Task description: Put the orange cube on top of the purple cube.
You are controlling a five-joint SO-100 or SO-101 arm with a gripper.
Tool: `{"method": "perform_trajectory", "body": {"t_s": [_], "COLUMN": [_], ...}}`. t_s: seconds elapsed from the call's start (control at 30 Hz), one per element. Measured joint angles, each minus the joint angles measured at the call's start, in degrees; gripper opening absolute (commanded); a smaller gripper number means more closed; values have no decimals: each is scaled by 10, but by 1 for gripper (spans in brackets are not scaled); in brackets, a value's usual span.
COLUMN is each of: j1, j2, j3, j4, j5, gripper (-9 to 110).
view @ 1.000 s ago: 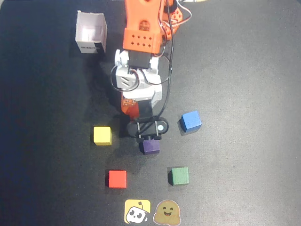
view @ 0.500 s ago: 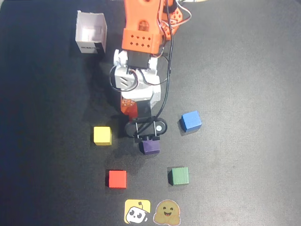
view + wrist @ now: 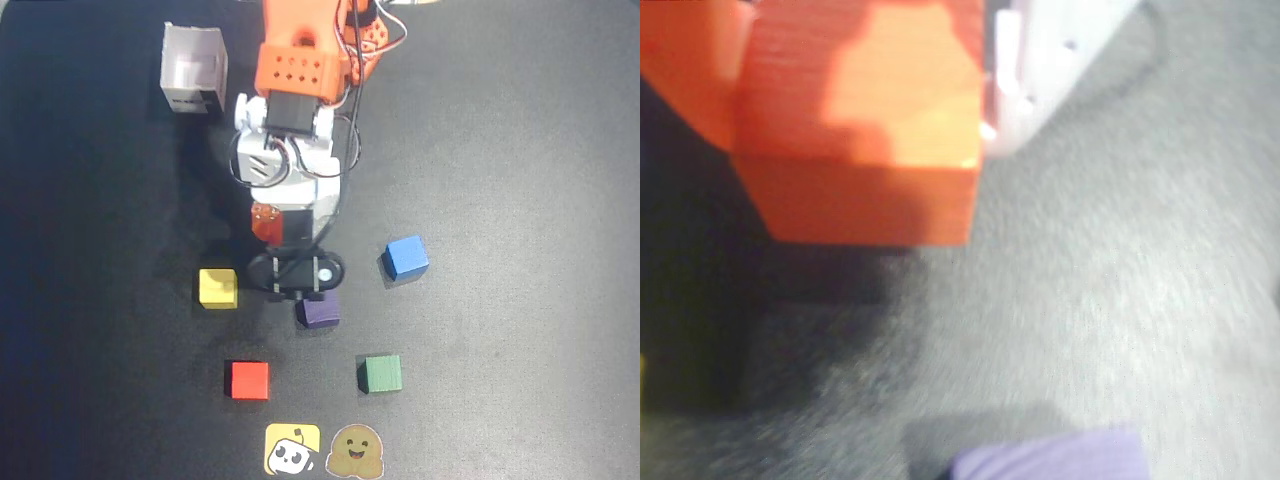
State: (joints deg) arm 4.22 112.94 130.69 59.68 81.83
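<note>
In the wrist view the orange cube [image 3: 870,130] fills the upper left, pinched between an orange jaw on its left and a white jaw on its right, so my gripper [image 3: 855,110] is shut on it. The cube hangs above the mat and throws a dark shadow below. The top of the purple cube [image 3: 1050,455] shows at the bottom edge, apart from the orange cube. In the overhead view the purple cube [image 3: 318,310] lies just below the arm's black end, and the gripper [image 3: 278,232] is just above it, with the held cube partly hidden by the arm.
On the dark mat lie a yellow cube [image 3: 217,288], a blue cube [image 3: 405,257], a red cube [image 3: 249,380] and a green cube [image 3: 380,373]. A white open box [image 3: 193,70] stands at the top left. Two stickers [image 3: 320,451] sit at the bottom edge.
</note>
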Motion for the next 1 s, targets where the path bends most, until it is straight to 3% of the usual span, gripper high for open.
{"method": "perform_trajectory", "body": {"t_s": [0.3,0.73,1.0], "j1": [-41,-76,-81], "j2": [3,-93,-156], "j3": [-39,-120,-177], "j4": [4,-7,-15], "j5": [72,73,23], "gripper": [4,4,4]}}
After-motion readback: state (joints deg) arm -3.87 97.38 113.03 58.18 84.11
